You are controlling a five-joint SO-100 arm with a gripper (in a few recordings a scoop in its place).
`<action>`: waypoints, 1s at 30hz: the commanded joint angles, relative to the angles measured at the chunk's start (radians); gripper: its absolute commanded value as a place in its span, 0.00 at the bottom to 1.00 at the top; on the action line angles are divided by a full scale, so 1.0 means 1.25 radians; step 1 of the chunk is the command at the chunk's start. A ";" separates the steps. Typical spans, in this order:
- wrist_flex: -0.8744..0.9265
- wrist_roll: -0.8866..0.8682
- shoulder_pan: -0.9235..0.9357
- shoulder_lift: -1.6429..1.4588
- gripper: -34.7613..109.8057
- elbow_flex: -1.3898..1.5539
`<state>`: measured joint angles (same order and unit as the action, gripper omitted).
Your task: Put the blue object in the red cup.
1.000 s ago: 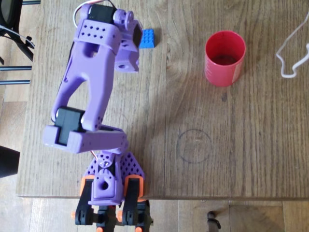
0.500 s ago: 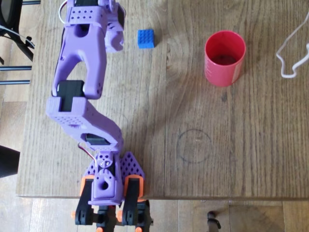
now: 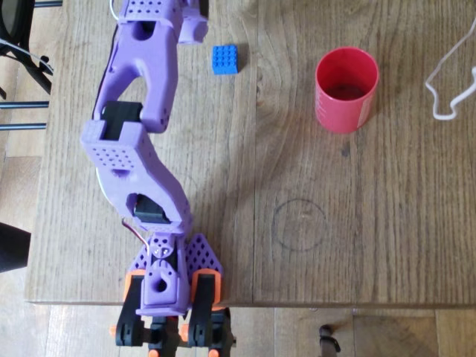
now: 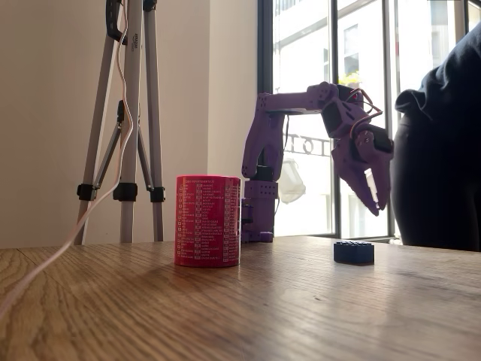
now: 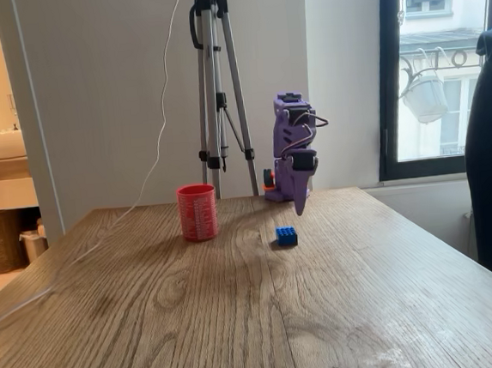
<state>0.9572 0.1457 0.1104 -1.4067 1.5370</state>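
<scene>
A: Overhead view first. What's lying where?
B: Small bright blue square plastic brick with studs (image 3: 225, 59) is sitting on the wooden table (image 3: 335, 245) near the far edge. Red plastic cylindrical cup (image 3: 346, 89) is standing upright well to its right, mouth open, nothing visible inside. Purple 3D-printed arm (image 3: 137, 141) is stretching up the left side, its far end running off the top edge just left of the brick, not touching it. White cord (image 3: 446, 89) is lying at the right edge.
A: Claw state from there?
B: Cannot tell, fingers are cut off.
A: Low fixed view beside the cup?
B: Gripper (image 4: 372, 192) is hanging in the air, pointing down, above and slightly right of the brick (image 4: 354, 253), clear of it. Fingers are looking nearly together, gripping nothing. Cup (image 4: 207, 220) is standing well left of the brick. A person in dark clothing is standing at the right.
A: Fixed view facing the arm?
B: Brick (image 5: 287, 235) is lying mid-table, cup (image 5: 198, 211) apart to its left. Gripper (image 5: 300, 205) is hovering just behind the brick, empty, tip narrow. Tripod (image 5: 216, 83) is standing behind the table.
</scene>
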 commanded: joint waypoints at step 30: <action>0.091 0.097 0.032 -0.006 0.60 -0.017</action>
<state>1.0907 0.1994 0.1350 -1.4067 1.5340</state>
